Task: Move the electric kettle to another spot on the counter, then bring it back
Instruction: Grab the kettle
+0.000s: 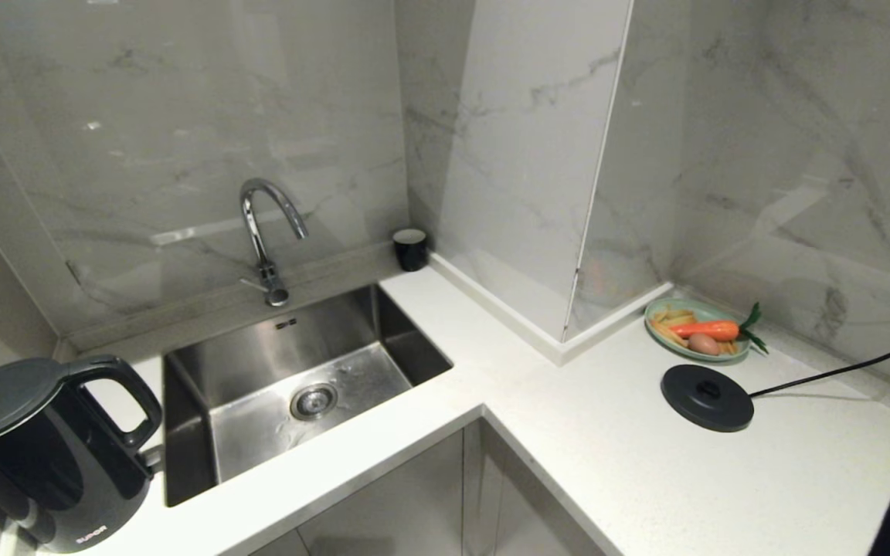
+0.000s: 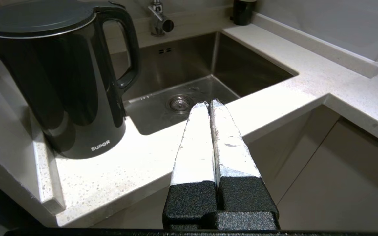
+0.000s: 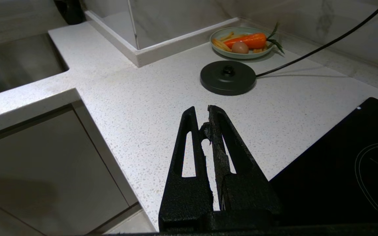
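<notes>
The left gripper [image 2: 208, 104], fingers closed and empty, hangs before the sink [image 1: 383, 324]. The kettle [image 1: 43, 455] stands upright on the counter [image 1: 607, 448] left of the sink, handle sinkward, nearer this arm. The right gripper [image 3: 202, 114], closed, is farther right.

A: The head view is evenly and fairly brightly lit; the marble wall [image 1: 182, 116] carries soft pale streaks of glare, and its lines bow toward the picture's edges.

B: The kettle [image 2: 61, 82] in the left wrist view mirrors pale shapes on its glossy side, and the counter [image 2: 116, 170] just beside it is washed out nearly white.

A: The sink [image 1: 298, 386] shines around its drain. Shadows are soft: a thin one lies under the cord [image 3: 307, 52], a faint one under the base [image 3: 228, 78].

B: The hob [image 3: 340, 164] stays very dark. All three views are sharp, with no motion blur.
</notes>
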You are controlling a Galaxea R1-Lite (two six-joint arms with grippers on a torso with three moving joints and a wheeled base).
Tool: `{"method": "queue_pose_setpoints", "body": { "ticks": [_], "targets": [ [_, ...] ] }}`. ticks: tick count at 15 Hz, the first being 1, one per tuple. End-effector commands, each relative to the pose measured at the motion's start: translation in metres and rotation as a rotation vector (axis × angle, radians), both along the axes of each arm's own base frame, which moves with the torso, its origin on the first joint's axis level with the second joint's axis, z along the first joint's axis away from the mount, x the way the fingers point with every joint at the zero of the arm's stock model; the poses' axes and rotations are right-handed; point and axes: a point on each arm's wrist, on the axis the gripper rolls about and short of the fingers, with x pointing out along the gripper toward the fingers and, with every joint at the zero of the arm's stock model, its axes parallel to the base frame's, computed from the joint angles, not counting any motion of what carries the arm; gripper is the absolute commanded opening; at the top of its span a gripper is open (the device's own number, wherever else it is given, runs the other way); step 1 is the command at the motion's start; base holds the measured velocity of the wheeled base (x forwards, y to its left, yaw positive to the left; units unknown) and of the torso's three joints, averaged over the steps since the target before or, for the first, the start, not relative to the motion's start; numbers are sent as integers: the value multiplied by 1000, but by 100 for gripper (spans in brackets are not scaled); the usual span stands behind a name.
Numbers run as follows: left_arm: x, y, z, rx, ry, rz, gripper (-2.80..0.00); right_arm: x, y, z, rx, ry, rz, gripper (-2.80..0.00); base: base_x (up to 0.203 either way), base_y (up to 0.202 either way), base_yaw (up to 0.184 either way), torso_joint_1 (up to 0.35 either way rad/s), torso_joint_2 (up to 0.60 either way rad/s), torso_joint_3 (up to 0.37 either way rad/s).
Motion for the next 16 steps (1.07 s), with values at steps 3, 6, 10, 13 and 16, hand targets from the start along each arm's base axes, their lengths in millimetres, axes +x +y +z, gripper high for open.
{"method": "queue_pose_setpoints", "body": {
  "ticks": [3,6,10,13,16],
  "targets": [
    [-2,0,4,11,-9,5,-280,0,0,0,-1,1,0,-280,0,0,0,0,0,0],
    [-4,0,49,-15,-16,16,-280,0,0,0,-1,1,0,-280,0,0,0,0,0,0],
    [25,-2,94,-45,133,-86,-280,0,0,0,-1,1,0,-280,0,0,0,0,0,0],
    [73,-3,101,-100,367,-131,-280,0,0,0,-1,1,0,-280,0,0,0,0,0,0],
    [119,-2,85,-215,627,-82,-280,0,0,0,-1,0,1,-280,0,0,0,0,0,0]
  ]
}}
